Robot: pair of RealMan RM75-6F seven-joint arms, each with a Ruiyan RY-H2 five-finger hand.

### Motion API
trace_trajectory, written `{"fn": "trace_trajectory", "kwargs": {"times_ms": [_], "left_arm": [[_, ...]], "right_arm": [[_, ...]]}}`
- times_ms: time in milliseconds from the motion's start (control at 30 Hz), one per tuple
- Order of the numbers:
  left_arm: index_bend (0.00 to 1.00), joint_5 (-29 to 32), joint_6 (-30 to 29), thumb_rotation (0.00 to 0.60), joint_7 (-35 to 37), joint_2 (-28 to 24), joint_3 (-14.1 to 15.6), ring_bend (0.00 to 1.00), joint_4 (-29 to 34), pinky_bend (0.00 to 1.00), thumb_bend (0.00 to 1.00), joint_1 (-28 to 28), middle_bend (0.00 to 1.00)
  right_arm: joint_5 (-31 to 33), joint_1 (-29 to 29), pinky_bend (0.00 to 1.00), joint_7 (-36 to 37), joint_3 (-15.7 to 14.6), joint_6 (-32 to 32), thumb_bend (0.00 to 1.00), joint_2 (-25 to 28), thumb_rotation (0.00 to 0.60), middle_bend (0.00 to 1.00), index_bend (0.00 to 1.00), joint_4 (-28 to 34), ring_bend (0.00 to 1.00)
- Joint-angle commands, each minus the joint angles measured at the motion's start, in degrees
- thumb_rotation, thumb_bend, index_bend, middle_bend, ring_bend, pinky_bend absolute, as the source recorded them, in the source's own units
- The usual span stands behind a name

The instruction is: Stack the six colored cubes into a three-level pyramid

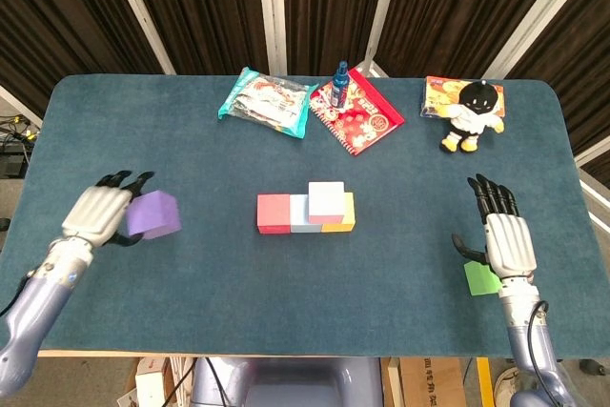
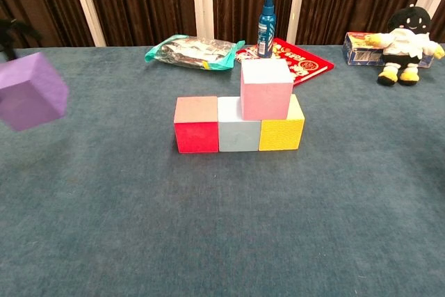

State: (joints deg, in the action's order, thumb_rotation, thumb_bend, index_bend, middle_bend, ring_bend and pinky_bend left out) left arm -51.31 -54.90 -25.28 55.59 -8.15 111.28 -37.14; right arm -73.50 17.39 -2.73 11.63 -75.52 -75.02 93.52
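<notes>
The left hand (image 1: 95,214) holds the purple cube (image 1: 153,213) in its fingers (image 1: 124,179), up off the blue surface (image 1: 191,312). The cube is tilted. The right hand (image 1: 503,240) holds nothing. Its fingers are straight and a little apart, and it is held flat in the air near the right edge, just beside the green cube (image 1: 481,278).

In the middle sits a row of three cubes that touch: the red cube (image 1: 274,213), the light blue cube (image 1: 303,218) and the yellow cube (image 1: 341,216). The pink cube (image 1: 326,201) sits on top, over the blue and yellow ones.

There is a lot of open room between the purple cube and the row.

The chest view shows the purple cube in the air at the left edge but almost none of the hands. Only the head view shows the green cube.
</notes>
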Motion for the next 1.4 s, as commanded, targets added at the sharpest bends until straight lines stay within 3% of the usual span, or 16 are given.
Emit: {"fn": "trace_trajectory", "kwargs": {"times_ms": [33,133,300,667,1000,1400], "left_arm": [[0.06,7.97,4.57,0.600,-3.56,-0.42,-4.58,0.09,2.29,0.14,0.37,-7.84,0.39],[0.06,16.31,6.83,0.600,-6.17,1.17,-6.58,0.09,1.76,0.14,0.36,-14.38,0.39],[0.06,27.84,7.91,0.600,-12.27,4.92,-6.73,0.09,-0.77,0.14,0.37,-24.88,0.39],[0.05,44.59,4.67,0.600,-21.40,14.43,-5.75,0.09,-6.32,0.14,0.36,-41.45,0.39],[0.05,53.10,2.25,0.600,-25.60,18.18,-4.01,0.09,-9.40,0.14,0.37,-47.91,0.39],[0.05,55.34,1.25,0.600,-27.15,20.93,-2.92,0.09,-11.44,0.14,0.37,-50.38,0.39]], "right_arm": [[0.13,0.01,0.00,0.07,0.04,0.08,0.33,-0.03,0.600,0.00,0.00,0.02,0.00],[0.46,0.00,0.00,0.38,0.15,0.28,0.33,0.03,0.600,0.00,0.00,-0.02,0.00],[1.29,-0.05,0.00,1.30,0.37,0.88,0.33,0.27,0.600,0.00,0.00,-0.04,0.00],[2.73,-0.04,0.00,3.63,0.92,2.25,0.33,0.95,0.600,0.00,0.00,0.13,0.00],[3.35,-0.15,0.00,5.00,1.18,2.80,0.33,1.50,0.600,0.00,0.00,0.48,0.00],[3.59,-0.13,0.00,5.06,1.31,2.79,0.33,1.54,0.600,0.00,0.00,0.62,0.00]]}}
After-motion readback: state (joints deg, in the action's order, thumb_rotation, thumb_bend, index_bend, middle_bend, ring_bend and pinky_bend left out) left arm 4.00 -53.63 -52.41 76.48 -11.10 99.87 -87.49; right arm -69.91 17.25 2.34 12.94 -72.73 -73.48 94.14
